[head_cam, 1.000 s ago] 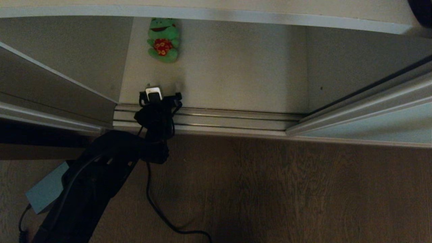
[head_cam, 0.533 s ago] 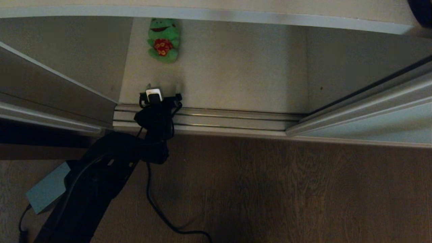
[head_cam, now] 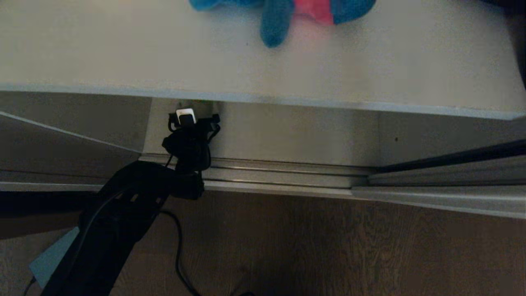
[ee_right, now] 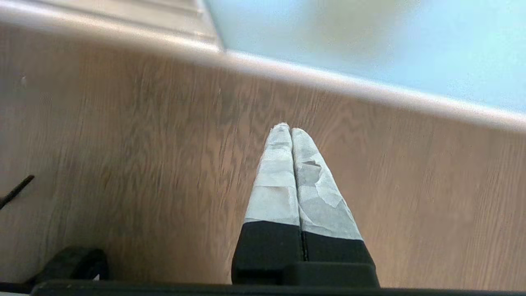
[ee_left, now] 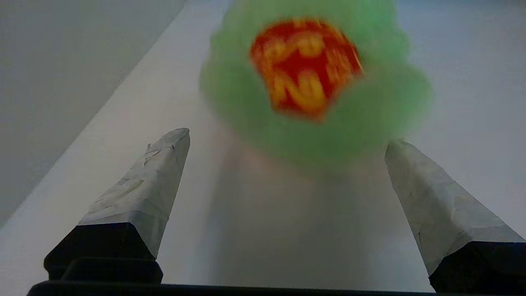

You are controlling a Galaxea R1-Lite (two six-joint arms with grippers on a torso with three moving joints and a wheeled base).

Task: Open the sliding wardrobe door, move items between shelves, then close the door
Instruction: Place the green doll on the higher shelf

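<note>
The camera has been carried forward, so the pale upper shelf [head_cam: 123, 49] is now being shown, with the blue and pink plush toy [head_cam: 287, 12] lying on it. The green plush frog [ee_left: 312, 82] is being approached on the lower shelf [ee_left: 287, 230] by the left hand [ee_left: 287, 164], fingers spread wide, empty. The right hand [ee_right: 289, 131] is being kept clenched over the brown wooden floor [ee_right: 123, 164].

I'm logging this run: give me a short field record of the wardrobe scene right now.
door: slid aside, wardrobe open
upper shelf: blue and pink plush lying on it
lower shelf: green plush
left gripper: fingers wide open, just short of the green plush
right gripper: shut, over the wood floor
</note>
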